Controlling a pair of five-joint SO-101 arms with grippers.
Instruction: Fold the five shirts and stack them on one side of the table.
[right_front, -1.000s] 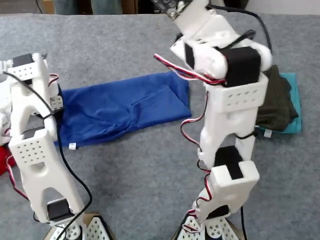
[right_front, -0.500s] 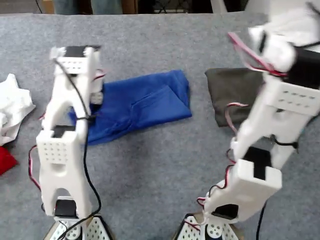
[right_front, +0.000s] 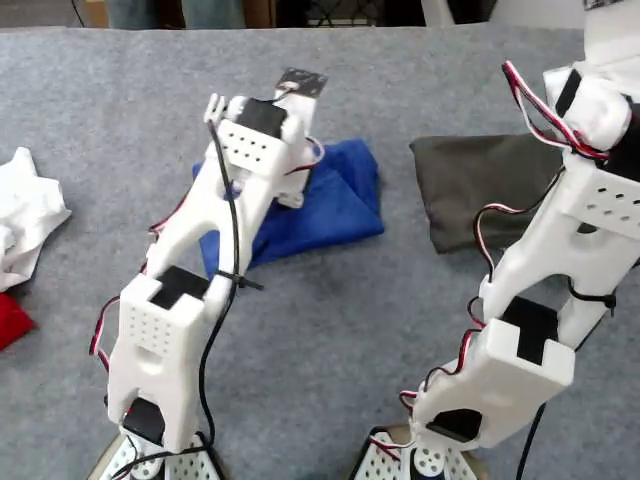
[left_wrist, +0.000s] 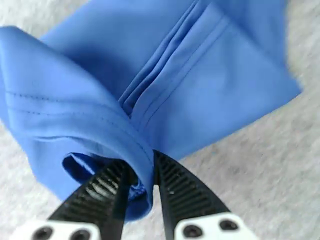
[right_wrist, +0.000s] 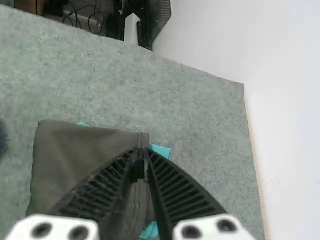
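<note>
1. Left gripper (left_wrist: 144, 165) pinches a doubled edge of the blue shirt (right_front: 345, 205), held up over the shirt's middle; the rest lies mid-table (right_front: 330, 330)
2. Right gripper (right_wrist: 143, 156): fingers pressed together, empty, above the olive shirt (right_front: 470, 185), which sits on a teal shirt (right_wrist: 161, 150) by the right arm
3. Risk: thin pinch slips, or drags the lower layer w/ it, so the fold lands skewed
4. White shirt (right_front: 25, 215) crumpled & red shirt (right_front: 8, 322) at far left
</note>
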